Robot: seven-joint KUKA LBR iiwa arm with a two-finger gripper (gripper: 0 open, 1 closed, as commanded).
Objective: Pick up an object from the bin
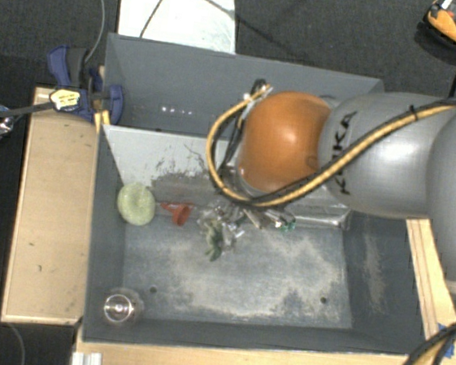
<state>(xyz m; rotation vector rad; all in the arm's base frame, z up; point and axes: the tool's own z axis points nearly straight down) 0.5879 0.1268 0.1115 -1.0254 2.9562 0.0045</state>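
My gripper (225,226) hangs below the arm's orange cover, low over the bin floor a little left of the middle. A small dark green thing (215,250) lies right under its tip, touching it or nearly so. A small red piece (178,213) lies just to the left of the gripper, by the back wall. Further left sits a pale green ball (135,205). A tiny green bit (289,224) shows to the right of the gripper, under the arm.
A clear round glass-like thing (119,306) rests in the bin's front left corner. The arm and its orange cover reach in from the right and hide the back middle of the bin.
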